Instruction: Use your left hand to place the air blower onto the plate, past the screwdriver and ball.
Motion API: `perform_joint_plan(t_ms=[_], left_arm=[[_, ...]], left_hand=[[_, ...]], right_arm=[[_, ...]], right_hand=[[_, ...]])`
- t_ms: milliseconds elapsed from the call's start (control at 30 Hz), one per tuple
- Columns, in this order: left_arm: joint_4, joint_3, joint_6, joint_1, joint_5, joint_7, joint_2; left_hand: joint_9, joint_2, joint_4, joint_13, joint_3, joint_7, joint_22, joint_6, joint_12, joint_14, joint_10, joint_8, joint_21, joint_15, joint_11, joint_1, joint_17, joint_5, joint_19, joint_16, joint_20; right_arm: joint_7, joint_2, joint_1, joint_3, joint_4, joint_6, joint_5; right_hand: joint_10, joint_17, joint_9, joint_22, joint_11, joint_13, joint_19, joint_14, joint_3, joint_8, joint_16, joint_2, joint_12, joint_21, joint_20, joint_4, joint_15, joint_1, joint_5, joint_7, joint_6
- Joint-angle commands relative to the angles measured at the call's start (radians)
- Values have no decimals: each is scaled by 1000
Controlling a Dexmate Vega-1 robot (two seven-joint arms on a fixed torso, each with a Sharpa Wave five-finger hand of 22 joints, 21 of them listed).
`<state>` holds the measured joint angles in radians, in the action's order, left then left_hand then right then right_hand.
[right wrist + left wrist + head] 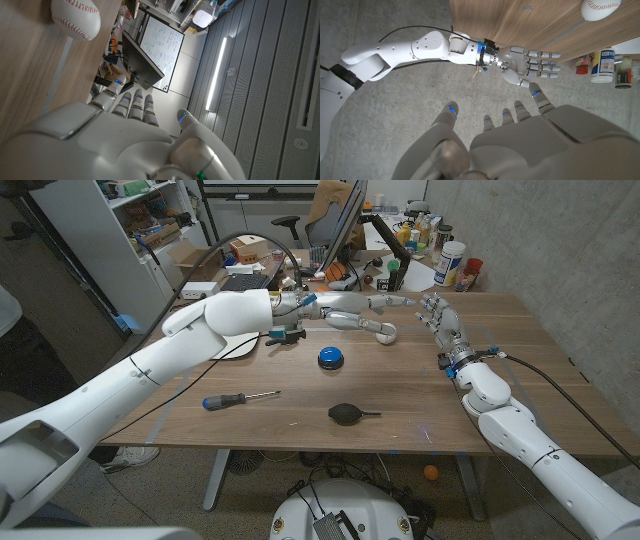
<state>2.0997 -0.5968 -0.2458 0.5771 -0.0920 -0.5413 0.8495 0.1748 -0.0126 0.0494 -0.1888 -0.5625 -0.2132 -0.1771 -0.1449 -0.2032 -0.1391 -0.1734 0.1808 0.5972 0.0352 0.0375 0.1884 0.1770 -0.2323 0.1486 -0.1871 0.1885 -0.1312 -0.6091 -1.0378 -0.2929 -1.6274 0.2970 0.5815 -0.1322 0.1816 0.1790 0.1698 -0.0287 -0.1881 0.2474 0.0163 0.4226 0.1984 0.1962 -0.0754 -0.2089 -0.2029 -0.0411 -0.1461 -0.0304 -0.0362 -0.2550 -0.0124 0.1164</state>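
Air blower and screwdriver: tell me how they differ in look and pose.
The air blower is a black rounded bulb with a short nozzle pointing toward the robot's right; the screwdriver is long and thin, with a blue-and-black handle and a metal shaft. The air blower lies nearer the table's front edge. Both lie on the wooden table, untouched by either hand.

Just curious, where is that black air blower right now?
In the head view the air blower lies near the table's front edge, right of the screwdriver, below the blue disc.

Concrete floor (395, 100), white shelving (120, 240) (cluttered), whiteboard (159, 47), ceiling strip light (218, 75).
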Motion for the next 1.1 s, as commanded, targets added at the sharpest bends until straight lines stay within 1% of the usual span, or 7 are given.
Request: perform_joint_plan(t_ms=[33, 267, 400, 433, 700, 900, 1100], left_arm=[[76, -35, 12, -39, -97, -82, -2], [114, -38, 26, -46, -132, -124, 9], [136, -27, 36, -40, -150, -135, 22], [144, -24, 43, -39, -156, -139, 26], [203, -2, 99, -31, -218, -172, 60], [222, -3, 139, -37, -253, -208, 66], [216, -3, 143, -39, -246, -223, 63]], left_hand=[[5, 29, 25, -2, 7, -5, 0, -15, 4, -16, -11, 3, -9, -1, 10, 16, 4, 6, 1, 3, -11], [6, 43, 40, -2, 12, -5, -1, -11, 3, -21, -12, 7, -14, 4, 8, 27, 4, 8, -3, 2, -9], [8, 64, 62, -3, 19, -4, -1, 6, -3, -9, 1, 15, -19, 8, 10, 45, 4, 9, -16, -5, 3], [8, 72, 72, -3, 21, -4, -1, 14, -4, -5, 2, 18, -21, 9, 10, 56, 4, 8, -24, -6, 13], [9, 89, 99, -4, 24, -5, -2, 30, -15, 25, 30, 23, -27, 10, 8, 93, 5, 7, -51, -15, 21], [10, 96, 107, -6, 25, -5, -2, 34, -18, 28, 34, 24, -30, 16, 6, 108, 6, 6, -58, -15, 22], [11, 102, 114, -7, 26, -5, -2, 37, -19, 32, 36, 26, -34, 22, 2, 124, 6, 5, -61, -15, 23]], right_arm=[[7, 7, 5, 3, 22, 11, 5], [7, 9, 8, 3, 27, 11, 6], [5, 11, 14, 0, 29, 7, 3], [5, 12, 15, -1, 30, 7, 2], [10, 23, 35, -13, 50, 4, -1], [15, 29, 47, -21, 62, 3, -2], [15, 30, 52, -25, 66, 0, -5]], right_hand=[[-9, 2, 3, 4, 1, -3, 12, 5, -7, 1, -3, -33, 0, 0, -31, 0, -31, 6, -5, -1, 7], [-9, 2, 3, 4, 1, -3, 12, 5, -8, 0, -4, -33, 2, 0, -31, 0, -32, 6, -5, 0, 7], [-9, 2, 4, 4, 2, -3, 12, 5, -8, -1, -4, -33, 2, 1, -31, -1, -31, 6, -5, 0, 8], [-9, 2, 4, 4, 3, -3, 12, 5, -8, -1, -4, -33, 3, 1, -31, -1, -31, 6, -5, 0, 7], [-10, 2, 4, 4, 2, -3, 12, 5, -8, -1, -5, -33, 3, 1, -32, -1, -32, 7, -5, 0, 8], [-10, 2, 4, 4, 0, -4, 12, 5, -9, -2, -5, -33, 3, 2, -32, -1, -31, 7, -5, 1, 9], [-10, 3, 4, 4, 3, -4, 12, 6, -9, -2, -5, -34, 4, 2, -32, -1, -32, 7, -5, 1, 9]])
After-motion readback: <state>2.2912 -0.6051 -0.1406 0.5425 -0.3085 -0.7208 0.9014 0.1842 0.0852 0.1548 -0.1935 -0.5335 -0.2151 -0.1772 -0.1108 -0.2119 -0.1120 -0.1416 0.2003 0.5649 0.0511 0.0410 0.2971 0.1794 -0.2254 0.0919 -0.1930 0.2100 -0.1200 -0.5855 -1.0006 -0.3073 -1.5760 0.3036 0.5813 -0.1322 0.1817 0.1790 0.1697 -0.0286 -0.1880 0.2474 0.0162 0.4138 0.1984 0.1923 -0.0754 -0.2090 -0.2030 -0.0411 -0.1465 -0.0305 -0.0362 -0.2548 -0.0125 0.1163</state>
